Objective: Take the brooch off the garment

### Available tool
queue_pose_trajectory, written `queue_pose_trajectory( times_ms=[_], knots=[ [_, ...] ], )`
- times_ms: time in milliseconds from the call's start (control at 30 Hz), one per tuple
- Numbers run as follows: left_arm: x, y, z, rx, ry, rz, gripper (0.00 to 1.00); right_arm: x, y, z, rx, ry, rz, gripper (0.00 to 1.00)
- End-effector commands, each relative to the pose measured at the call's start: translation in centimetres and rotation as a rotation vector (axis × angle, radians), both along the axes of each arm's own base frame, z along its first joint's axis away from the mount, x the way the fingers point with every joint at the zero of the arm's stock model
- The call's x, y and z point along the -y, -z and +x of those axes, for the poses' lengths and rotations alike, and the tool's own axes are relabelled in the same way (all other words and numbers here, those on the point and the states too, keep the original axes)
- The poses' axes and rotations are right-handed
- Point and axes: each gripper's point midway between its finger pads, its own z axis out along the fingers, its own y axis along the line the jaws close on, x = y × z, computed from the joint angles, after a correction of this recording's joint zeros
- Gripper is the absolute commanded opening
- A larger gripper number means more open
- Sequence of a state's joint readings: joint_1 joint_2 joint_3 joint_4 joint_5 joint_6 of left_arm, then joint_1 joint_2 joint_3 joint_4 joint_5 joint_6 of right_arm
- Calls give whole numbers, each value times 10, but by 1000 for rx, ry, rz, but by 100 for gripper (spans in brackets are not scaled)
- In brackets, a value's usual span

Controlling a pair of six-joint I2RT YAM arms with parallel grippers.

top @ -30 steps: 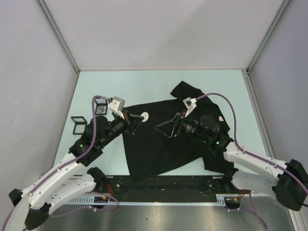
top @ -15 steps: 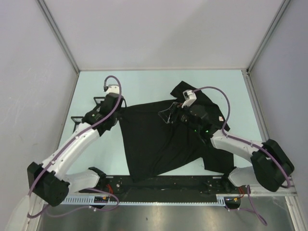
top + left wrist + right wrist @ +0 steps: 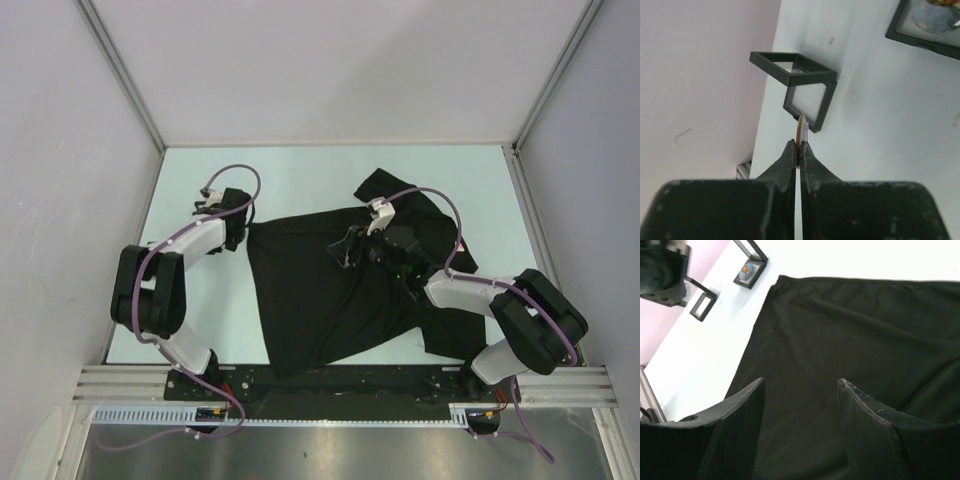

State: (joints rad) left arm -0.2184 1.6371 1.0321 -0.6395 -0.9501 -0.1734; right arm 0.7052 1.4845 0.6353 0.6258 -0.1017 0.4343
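Brooch (image 3: 800, 131) sits pinched edge-on in my left gripper (image 3: 798, 146), only a thin gold rim showing, its face hidden; just beyond, an open black frame case (image 3: 805, 87) lies on the table (image 3: 880, 125); a second case (image 3: 927, 22) is cut off at the corner; my right gripper (image 3: 800, 384) hovers spread wide over the black garment (image 3: 880, 330), holding nothing.

bright even light, faint shadows, sharp

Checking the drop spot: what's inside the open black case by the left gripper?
The open case shows only a pale bare panel; the brooch in the left gripper hides part of its near edge.
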Motion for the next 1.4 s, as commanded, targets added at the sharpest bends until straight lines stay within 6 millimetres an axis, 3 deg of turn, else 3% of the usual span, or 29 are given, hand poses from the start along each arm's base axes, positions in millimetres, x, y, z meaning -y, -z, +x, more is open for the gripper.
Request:
queue_pose_trajectory(
  times_ms=[0, 167, 367, 633, 867, 933, 1367],
  knots=[
    [-17, -11, 17, 7, -26, 101, 0, -1, -14, 7, 89, 5, 21, 63],
    [-39, 15, 7, -39, -94, 64, 0, -1, -10, 8, 93, 9, 11, 63],
    [-60, 13, 5, -11, -152, 62, 1, -2, -9, 9, 94, 12, 9, 63],
    [-69, 37, 1, -123, -178, 91, 0, -6, -10, 6, 100, 1, 15, 63],
    [-77, 32, 1, -100, -198, 115, 1, -5, -10, 5, 97, 1, 13, 62],
    [-87, 32, -2, -106, -239, 106, 1, -5, -10, 5, 98, 0, 15, 63],
    [-93, 40, 1, -136, -270, 107, 0, -5, -12, 4, 104, 0, 22, 63]
  ],
)
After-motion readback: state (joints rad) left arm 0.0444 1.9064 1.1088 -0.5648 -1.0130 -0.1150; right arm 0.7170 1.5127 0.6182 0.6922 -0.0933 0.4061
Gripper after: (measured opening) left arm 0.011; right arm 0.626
